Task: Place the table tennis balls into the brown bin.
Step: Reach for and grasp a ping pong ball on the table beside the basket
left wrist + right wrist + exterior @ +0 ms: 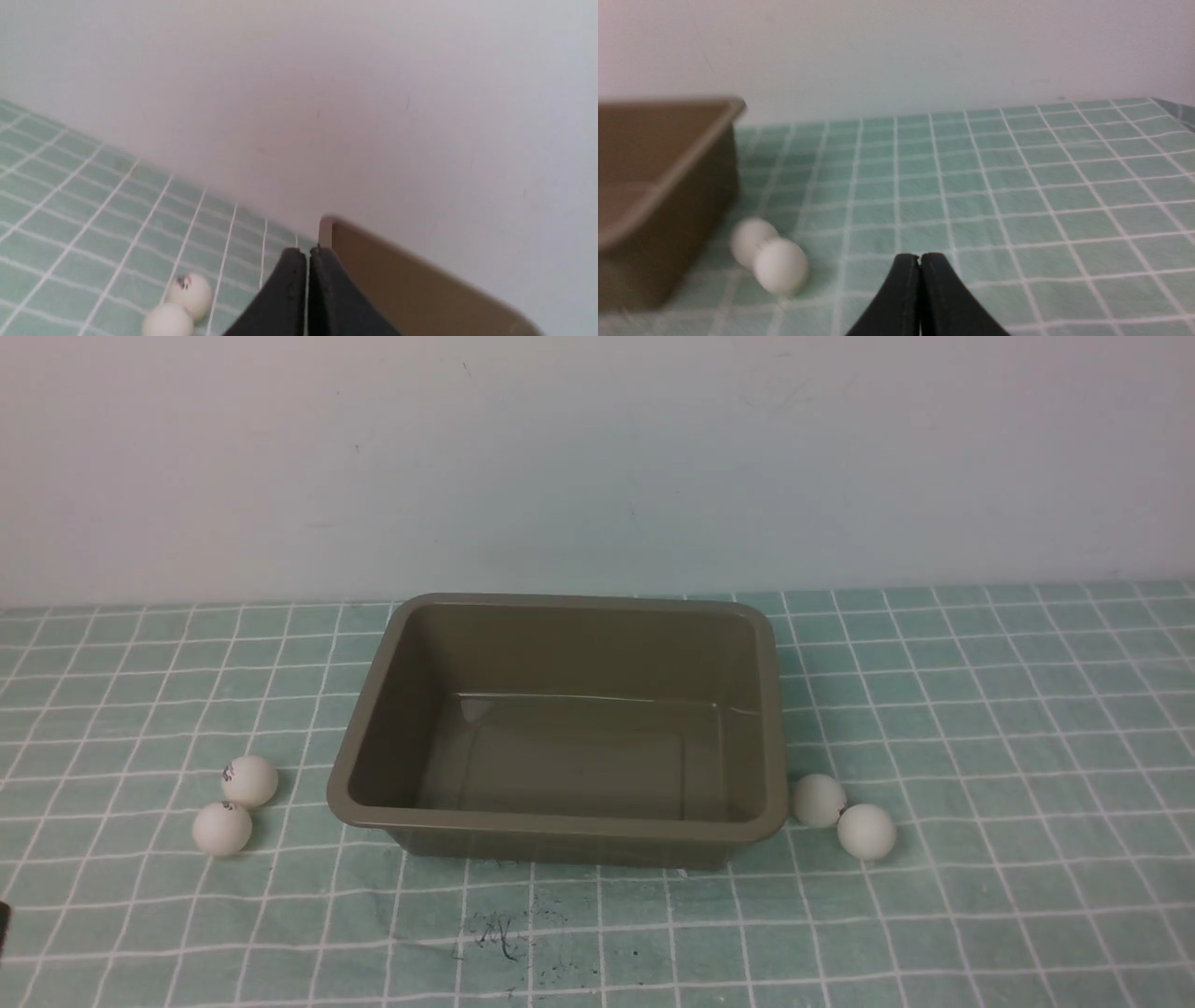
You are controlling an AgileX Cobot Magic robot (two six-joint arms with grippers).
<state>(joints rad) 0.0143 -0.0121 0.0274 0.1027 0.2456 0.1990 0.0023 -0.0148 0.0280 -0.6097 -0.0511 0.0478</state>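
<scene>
We see the brown bin (pixel 560 823) standing empty on the checked cloth (pixel 980 709), with all four table tennis balls (pixel 866 831) outside it: the left pair (pixel 249 780) near its left wall, the right pair (pixel 819 800) just beside its right wall. Our left gripper (pixel 307 254) and right gripper (pixel 920 257) each show fingertips pressed together on nothing. The left fingertips point between their pair and the bin's corner. The right pair lies ahead of the right fingertips, off toward the bin. We judge each arm nearer its own pair.
</scene>
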